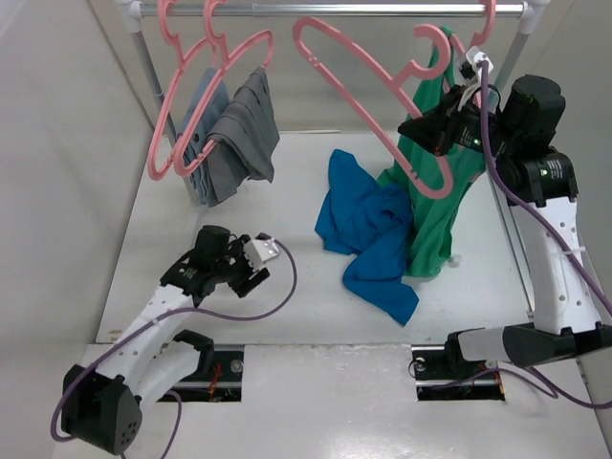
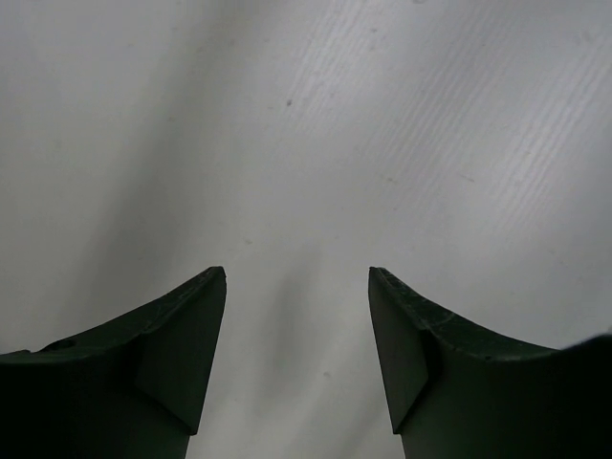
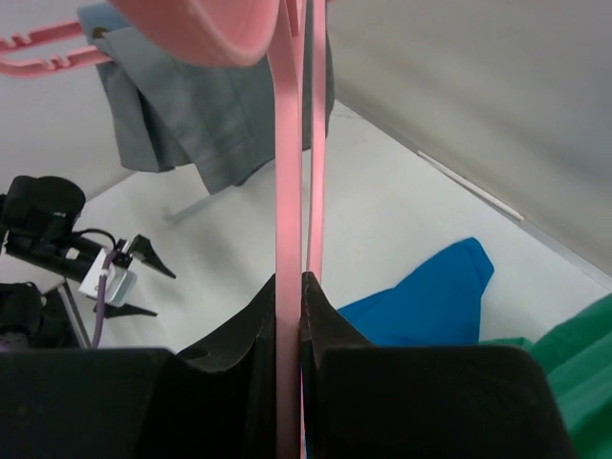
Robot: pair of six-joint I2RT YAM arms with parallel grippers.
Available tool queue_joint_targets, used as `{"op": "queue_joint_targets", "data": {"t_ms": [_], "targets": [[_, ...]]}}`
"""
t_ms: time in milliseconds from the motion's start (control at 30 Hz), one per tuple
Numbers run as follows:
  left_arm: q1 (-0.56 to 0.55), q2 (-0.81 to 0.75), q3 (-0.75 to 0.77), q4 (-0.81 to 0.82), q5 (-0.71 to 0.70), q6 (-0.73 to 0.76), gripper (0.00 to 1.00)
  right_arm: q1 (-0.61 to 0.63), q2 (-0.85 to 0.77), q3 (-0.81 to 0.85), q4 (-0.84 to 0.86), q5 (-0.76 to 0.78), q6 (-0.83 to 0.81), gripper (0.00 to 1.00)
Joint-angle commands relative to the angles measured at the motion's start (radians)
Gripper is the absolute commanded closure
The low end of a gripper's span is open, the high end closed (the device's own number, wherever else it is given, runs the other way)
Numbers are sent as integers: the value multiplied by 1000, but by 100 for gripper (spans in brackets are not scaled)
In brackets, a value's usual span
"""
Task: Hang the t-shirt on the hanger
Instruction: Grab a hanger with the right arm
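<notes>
The bright blue t-shirt (image 1: pixel 368 229) lies crumpled on the white table, right of centre; it also shows in the right wrist view (image 3: pixel 430 296). My right gripper (image 1: pixel 409 129) is raised above the t-shirt's right side and is shut on the thin pink hanger (image 1: pixel 335 82). That hanger is empty and tilted, its hook up near the rail. In the right wrist view the hanger's bar (image 3: pixel 290 191) runs straight up from between the closed jaws of the gripper (image 3: pixel 290 282). My left gripper (image 1: pixel 258 263) is open and empty, low over bare table left of the t-shirt; its wrist view (image 2: pixel 296 277) shows only table.
A green tank top (image 1: pixel 440 201) hangs on a pink hanger just behind my right gripper. Grey garments (image 1: pixel 229 134) hang on pink hangers at the back left. A metal rail (image 1: pixel 335 10) spans the back. White walls close in both sides.
</notes>
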Motion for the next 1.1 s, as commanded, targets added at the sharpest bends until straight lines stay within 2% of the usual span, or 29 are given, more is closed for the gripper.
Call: {"op": "queue_joint_targets", "data": {"t_ms": [0,100,133,267,400,533,633,733,900,1067], "targets": [[-91,60,31,46,-65,-97,42,12,-41,-31,7,70,-53,100],[-199,152,91,24,-108,-140,42,31,-61,-55,-12,119,-74,100],[-262,174,132,15,-108,-149,39,43,-61,-68,-22,151,-74,100],[-356,281,261,67,-81,-183,24,52,-96,-116,-10,208,-85,100],[-356,427,393,333,4,-269,22,61,-108,-151,35,225,-85,100],[-365,631,556,469,55,-376,22,83,-97,-139,53,216,-74,100],[-365,766,637,538,70,-371,21,93,-108,-157,63,256,-74,100],[-375,883,731,538,113,-302,17,93,-131,-177,73,292,-74,100],[-375,1070,872,529,136,-312,16,93,-131,-190,44,302,-125,100],[-434,1167,923,529,-11,-208,16,74,-140,-190,44,302,-145,100]]}}
